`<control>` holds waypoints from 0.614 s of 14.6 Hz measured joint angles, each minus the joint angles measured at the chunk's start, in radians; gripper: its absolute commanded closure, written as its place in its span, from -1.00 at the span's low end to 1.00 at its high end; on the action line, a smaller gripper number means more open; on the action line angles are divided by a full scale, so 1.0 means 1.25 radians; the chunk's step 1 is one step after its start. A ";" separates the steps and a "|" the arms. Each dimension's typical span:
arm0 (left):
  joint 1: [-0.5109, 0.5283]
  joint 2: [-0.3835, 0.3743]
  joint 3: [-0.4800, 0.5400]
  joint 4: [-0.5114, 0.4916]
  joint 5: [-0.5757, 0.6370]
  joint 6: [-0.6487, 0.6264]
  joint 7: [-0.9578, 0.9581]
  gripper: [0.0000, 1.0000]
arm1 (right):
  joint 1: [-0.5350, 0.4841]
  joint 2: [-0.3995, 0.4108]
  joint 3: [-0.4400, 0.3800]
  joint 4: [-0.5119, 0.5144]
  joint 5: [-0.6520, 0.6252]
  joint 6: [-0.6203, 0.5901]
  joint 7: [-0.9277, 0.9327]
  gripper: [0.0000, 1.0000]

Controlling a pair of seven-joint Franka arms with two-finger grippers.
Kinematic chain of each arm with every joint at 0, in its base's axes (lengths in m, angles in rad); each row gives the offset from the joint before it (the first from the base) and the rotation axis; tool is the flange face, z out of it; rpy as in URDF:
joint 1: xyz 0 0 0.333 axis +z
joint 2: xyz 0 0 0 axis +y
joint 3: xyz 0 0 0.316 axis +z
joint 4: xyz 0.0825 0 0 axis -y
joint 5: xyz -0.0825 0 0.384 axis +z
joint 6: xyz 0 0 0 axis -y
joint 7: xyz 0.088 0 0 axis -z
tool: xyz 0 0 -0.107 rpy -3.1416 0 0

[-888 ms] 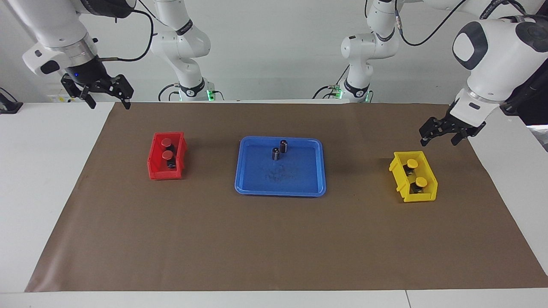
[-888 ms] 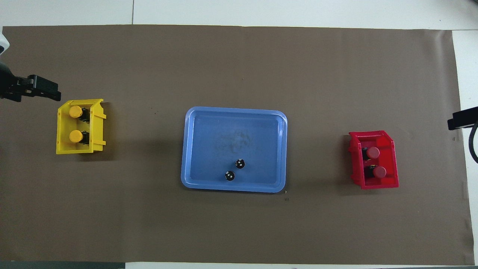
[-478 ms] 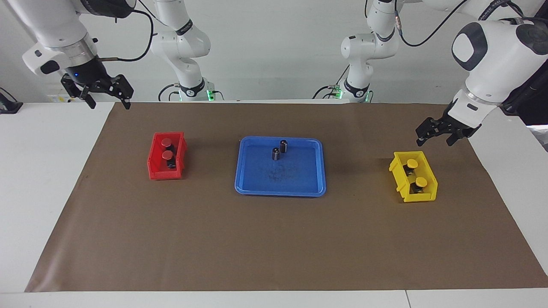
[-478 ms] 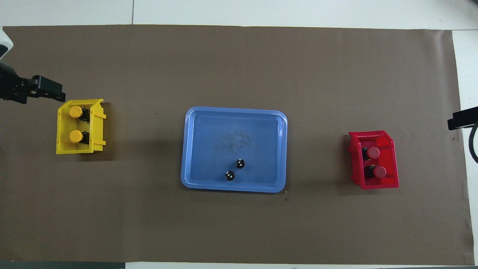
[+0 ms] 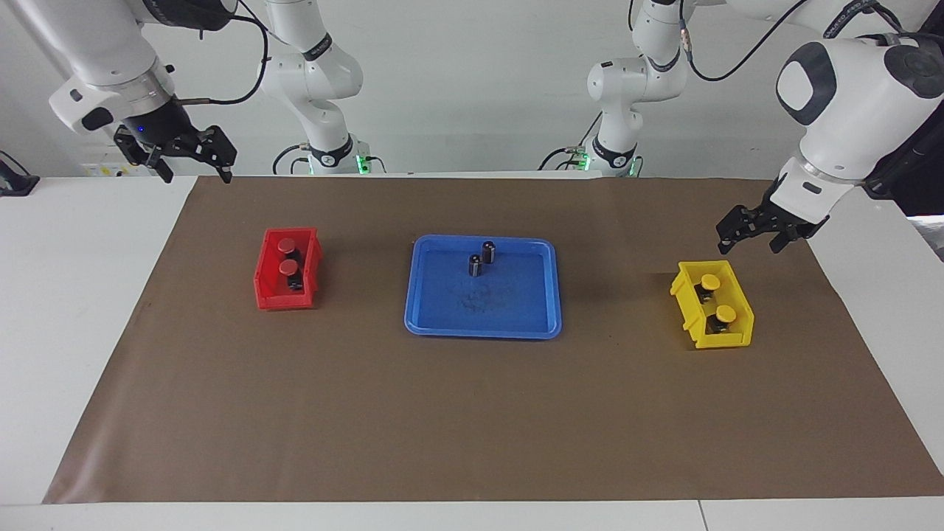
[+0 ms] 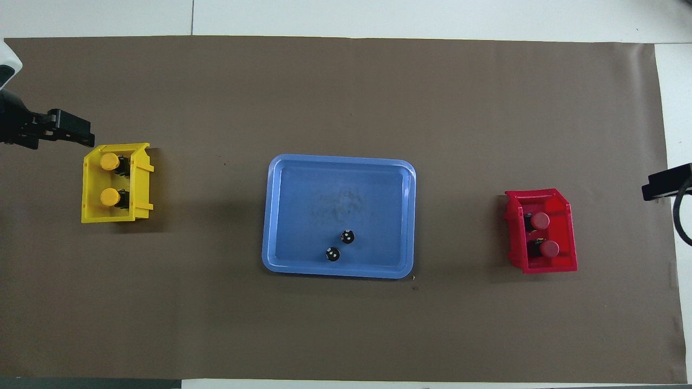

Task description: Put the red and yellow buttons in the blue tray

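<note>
Brown mat (image 5: 472, 413): I hold left gripper (image 5: 748, 234), apparently spread, above yellow bin (image 5: 740, 335); next, move right gripper toward red bin.

The white table (image 5: 66, 310) carries a brown mat (image 5: 472, 413). On the mat: blue tray (image 5: 483, 324) at centre, red bin (image 5: 274, 299) and yellow bin (image 5: 719, 339) toward opposite ends.

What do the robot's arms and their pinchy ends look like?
Both arms are chunky, glossy white tubes with dark joint caps and black cables looping off them. The left end effector and the right end effector are black, two-fingered claws.
</note>
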 measured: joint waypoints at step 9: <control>0.000 0.000 0.000 0.000 0.002 0.000 0.000 -1.00 | 0.042 -0.055 0.005 -0.349 0.002 0.341 0.005 -0.78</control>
